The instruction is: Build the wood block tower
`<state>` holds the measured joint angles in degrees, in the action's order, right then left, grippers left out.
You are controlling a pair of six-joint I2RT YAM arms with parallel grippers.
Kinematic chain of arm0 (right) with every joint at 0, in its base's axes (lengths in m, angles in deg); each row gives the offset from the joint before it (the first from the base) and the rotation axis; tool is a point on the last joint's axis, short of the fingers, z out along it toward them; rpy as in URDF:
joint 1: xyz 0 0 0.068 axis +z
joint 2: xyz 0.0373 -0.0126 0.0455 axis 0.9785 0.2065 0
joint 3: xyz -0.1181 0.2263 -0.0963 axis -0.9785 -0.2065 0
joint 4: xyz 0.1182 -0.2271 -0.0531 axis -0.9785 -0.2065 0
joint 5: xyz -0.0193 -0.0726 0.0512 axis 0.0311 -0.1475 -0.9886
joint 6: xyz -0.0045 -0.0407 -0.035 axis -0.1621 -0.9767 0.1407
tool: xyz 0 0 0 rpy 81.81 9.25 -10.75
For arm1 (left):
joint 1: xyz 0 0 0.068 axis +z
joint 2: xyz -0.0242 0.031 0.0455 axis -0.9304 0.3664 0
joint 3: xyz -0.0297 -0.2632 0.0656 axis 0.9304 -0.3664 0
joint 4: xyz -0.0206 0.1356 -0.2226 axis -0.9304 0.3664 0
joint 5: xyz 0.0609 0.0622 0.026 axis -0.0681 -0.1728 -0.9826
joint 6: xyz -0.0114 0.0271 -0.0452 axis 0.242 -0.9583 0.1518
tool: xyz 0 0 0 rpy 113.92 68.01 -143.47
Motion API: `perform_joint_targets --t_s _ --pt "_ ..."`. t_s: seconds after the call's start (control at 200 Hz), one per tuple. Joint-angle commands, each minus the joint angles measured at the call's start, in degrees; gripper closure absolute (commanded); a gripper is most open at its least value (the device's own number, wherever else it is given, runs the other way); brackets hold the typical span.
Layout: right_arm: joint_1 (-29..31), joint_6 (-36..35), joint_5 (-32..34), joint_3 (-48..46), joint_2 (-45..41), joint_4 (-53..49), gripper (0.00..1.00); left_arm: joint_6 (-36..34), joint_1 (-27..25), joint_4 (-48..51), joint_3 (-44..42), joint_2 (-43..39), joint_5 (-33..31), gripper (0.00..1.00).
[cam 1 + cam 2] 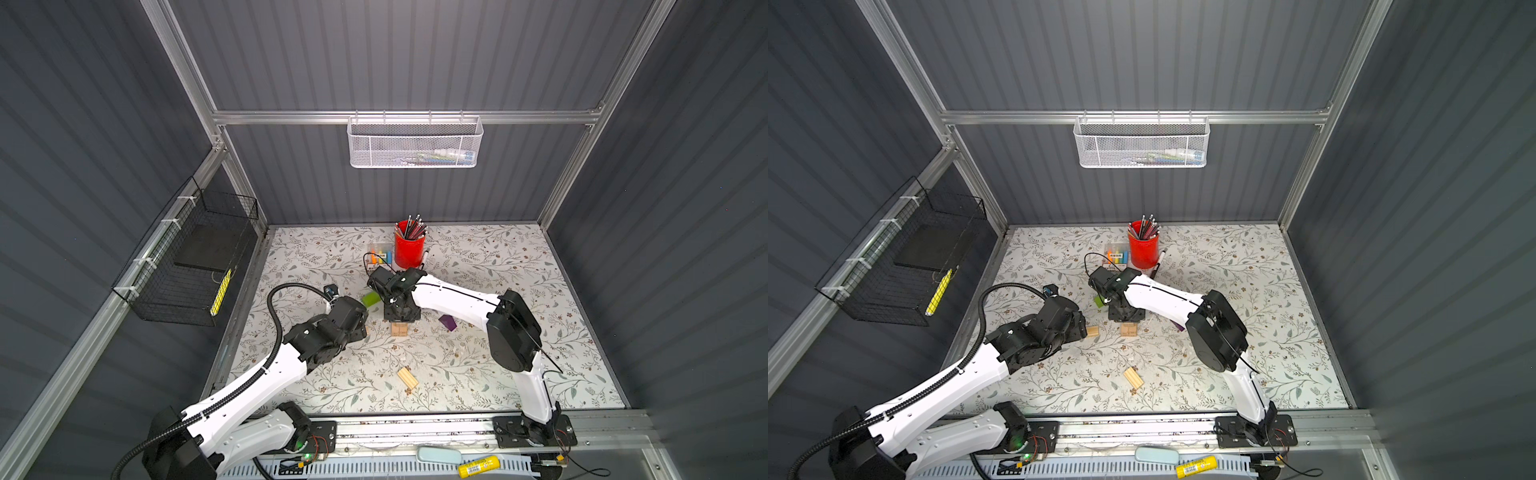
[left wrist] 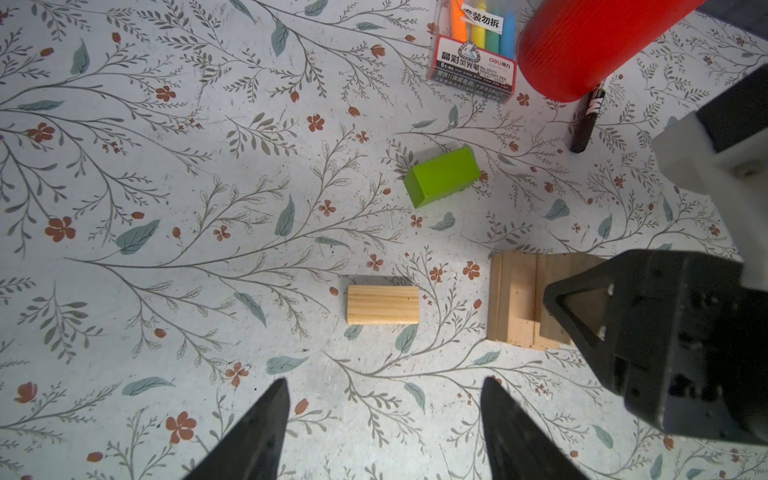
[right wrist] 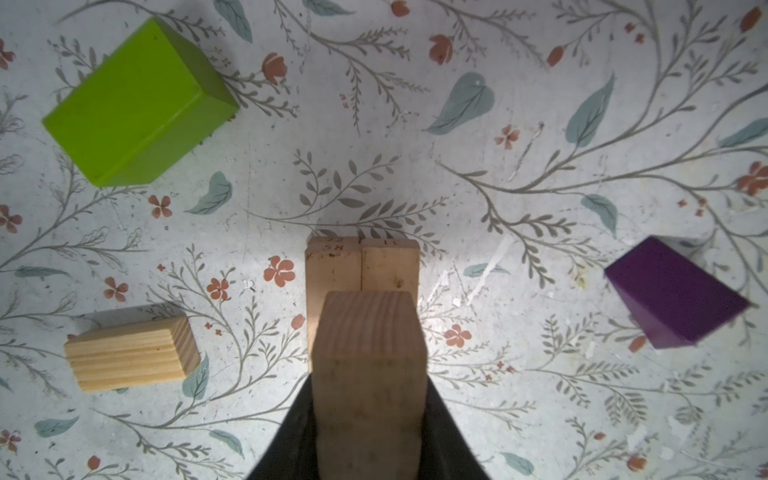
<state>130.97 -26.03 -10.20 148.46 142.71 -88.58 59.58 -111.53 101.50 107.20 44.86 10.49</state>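
Right fingers (image 3: 286, 440) are clamping a pale wood block (image 3: 370, 353) and holding it over the tower (image 3: 361, 266), which is showing from the right wrist as two pale bricks lying side by side, low on the tabletop (image 3: 498, 187); whether the held block is touching them I cannot tell; left fingers (image 2: 257, 436) are standing open and empty above a loose pale block (image 2: 382, 304), with the lime green block (image 2: 442, 176) lying just beyond it and the purple block (image 3: 673, 295) lying on the tower's far side; another pale block (image 1: 407, 377) is lying well apart, nearer the tabletop's front edge; placing is looking like the step in hand, so the right arm is needing to square the held block with the bricks beneath, lowering straight and letting go only once it is sitting flat; any sideways push is risking shifting the base; the left fingers are best hovering clear of the tower meanwhile
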Motion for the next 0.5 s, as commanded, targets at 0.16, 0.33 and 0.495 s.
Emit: perform_joint_targets --t_s 0.16,0.33,0.495 --pt "0.28 0.83 0.17 2.00 2.14 -1.20 0.77 0.60 0.49 1.65 -0.17 0.09 -0.98 0.27" --pt "0.20 0.61 -0.01 2.28 2.86 -0.95 0.76 0.60 0.51 1.39 -0.16 0.54 -0.87 0.27" --pt "0.20 0.59 -0.11 2.51 3.48 -0.76 0.76 0.60 0.49 1.39 -0.24 0.56 -0.87 0.26"
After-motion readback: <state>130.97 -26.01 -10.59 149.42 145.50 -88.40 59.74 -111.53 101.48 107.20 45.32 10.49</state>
